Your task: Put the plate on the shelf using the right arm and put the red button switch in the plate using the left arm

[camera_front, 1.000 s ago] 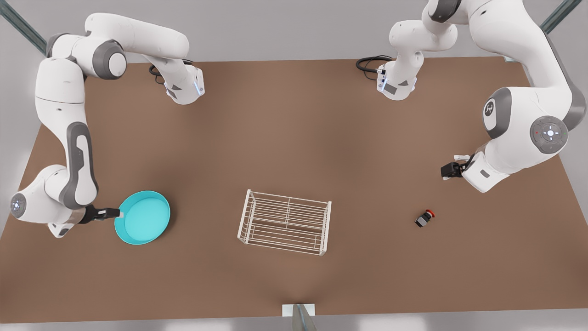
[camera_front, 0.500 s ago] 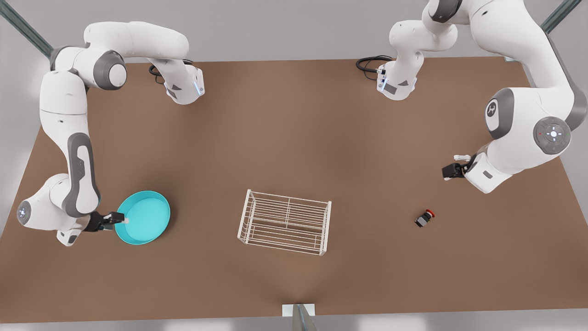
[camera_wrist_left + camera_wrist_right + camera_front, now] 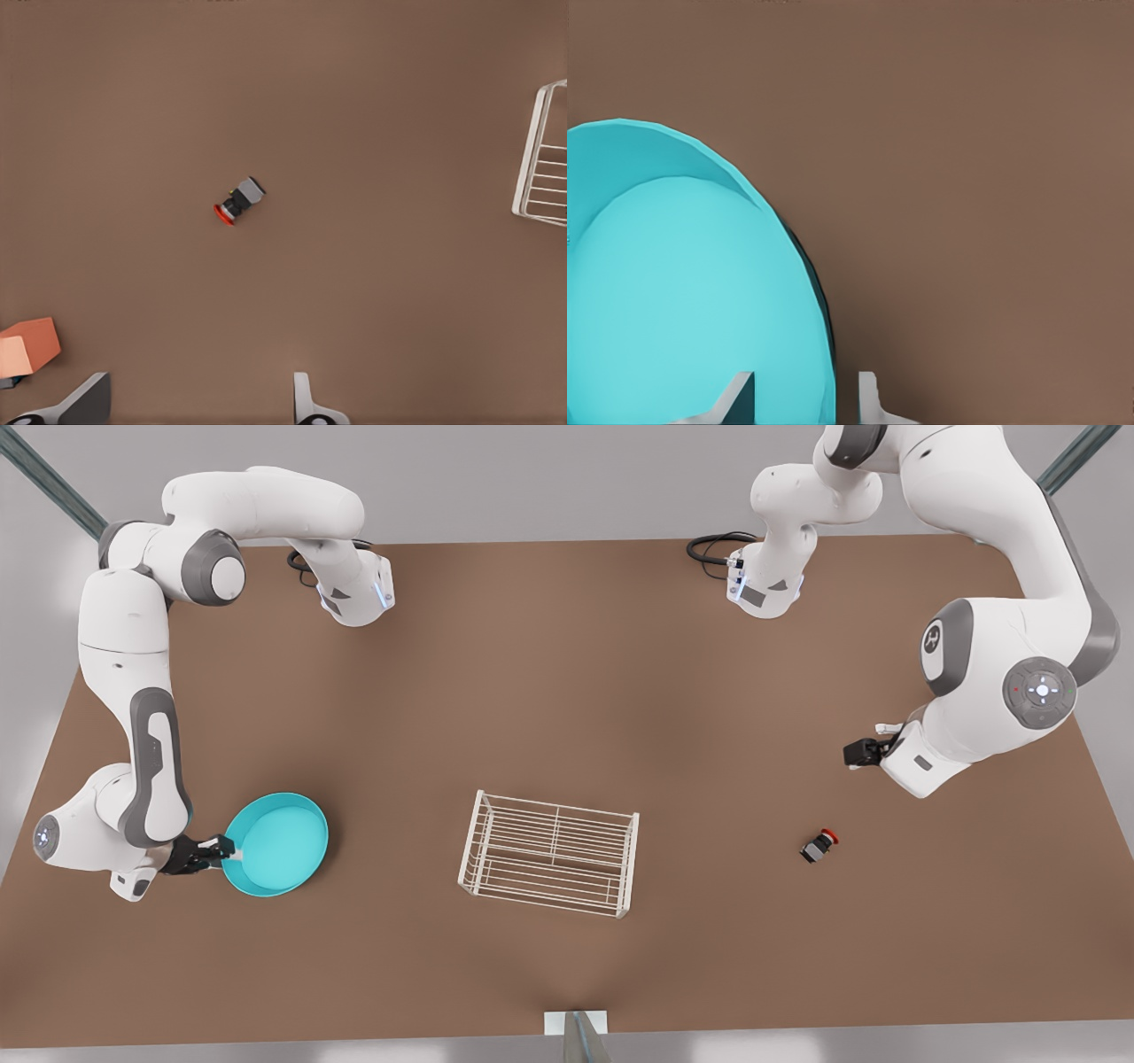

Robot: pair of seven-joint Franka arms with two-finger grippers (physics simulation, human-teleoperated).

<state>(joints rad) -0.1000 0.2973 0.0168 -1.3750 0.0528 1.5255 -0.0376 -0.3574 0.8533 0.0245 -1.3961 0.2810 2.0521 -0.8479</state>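
Observation:
The turquoise plate (image 3: 276, 844) lies flat on the table at the front view's left. My right gripper (image 3: 225, 849) is at its outer edge, open, with one finger inside the rim and one outside; the right wrist view shows the rim of the plate (image 3: 682, 301) running between the fingers of the right gripper (image 3: 804, 398) without either touching it. The white wire shelf (image 3: 549, 854) stands in the middle. The red button switch (image 3: 819, 846) lies on its side at the front view's right. My left gripper (image 3: 856, 754) hovers open above and behind the switch (image 3: 239, 201), holding nothing.
A small orange block (image 3: 27, 346) lies on the table near the left gripper (image 3: 197, 403). A corner of the shelf (image 3: 539, 150) is in the left wrist view. Bare brown table (image 3: 567, 691) spreads between the plate, shelf and switch.
The right gripper has tilted and slid in over the plate's rim. The left gripper has drifted slightly toward the front view's left. Plate, shelf and switch have not moved.

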